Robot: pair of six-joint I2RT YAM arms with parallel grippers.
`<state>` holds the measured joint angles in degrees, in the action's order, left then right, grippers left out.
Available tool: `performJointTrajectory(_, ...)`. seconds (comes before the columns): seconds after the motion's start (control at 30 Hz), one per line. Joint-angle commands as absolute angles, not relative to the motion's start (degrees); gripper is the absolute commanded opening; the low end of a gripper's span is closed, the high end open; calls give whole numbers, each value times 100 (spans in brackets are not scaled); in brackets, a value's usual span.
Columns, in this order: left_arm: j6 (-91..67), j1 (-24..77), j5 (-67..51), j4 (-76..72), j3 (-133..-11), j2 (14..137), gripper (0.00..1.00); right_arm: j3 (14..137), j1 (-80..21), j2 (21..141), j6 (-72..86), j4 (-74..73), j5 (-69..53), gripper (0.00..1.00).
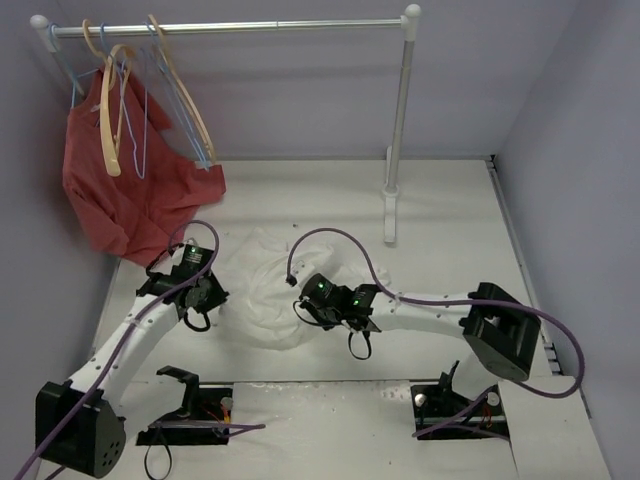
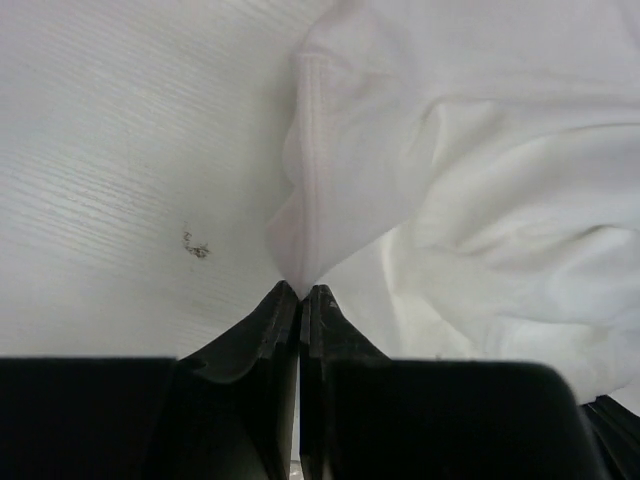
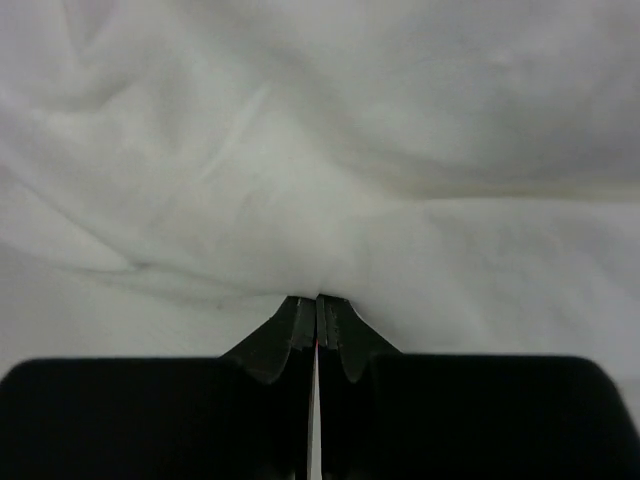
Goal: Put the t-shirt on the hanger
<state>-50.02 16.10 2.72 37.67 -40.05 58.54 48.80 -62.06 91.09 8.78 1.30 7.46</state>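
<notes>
The white t-shirt (image 1: 265,285) lies crumpled on the table between my two arms. My left gripper (image 1: 218,297) is at its left edge. In the left wrist view the gripper (image 2: 300,290) is shut on a hemmed corner of the t-shirt (image 2: 460,170). My right gripper (image 1: 303,300) is at the shirt's right side. In the right wrist view it (image 3: 317,300) is shut on a fold of the t-shirt (image 3: 320,150). The tan wooden hanger (image 1: 184,95) hangs on the rail at the back left, apart from both grippers. No black marks show on the cloth.
A white clothes rail (image 1: 230,28) spans the back, with its post and foot (image 1: 394,200) at centre right. A red garment (image 1: 120,190), a paler cream hanger (image 1: 110,130) and thin blue wire hangers (image 1: 140,120) hang at its left end. Walls close both sides.
</notes>
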Motion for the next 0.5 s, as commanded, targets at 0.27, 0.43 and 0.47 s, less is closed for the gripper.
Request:
performJointTrajectory(0.27, -4667, 1652, 71, 4834, -5668, 5273, 0, 7338, -4906, 7435, -307, -1960, 466, 0)
performJointTrajectory(0.43, -4834, 1661, -202, 4202, -5827, 5825, 0, 7181, -3756, 7979, -1, -1688, 431, 5)
performJointTrajectory(0.47, -4860, 1670, -246, 4132, -5845, 5958, 0, 7224, -3701, 8311, 157, -1705, 431, 25)
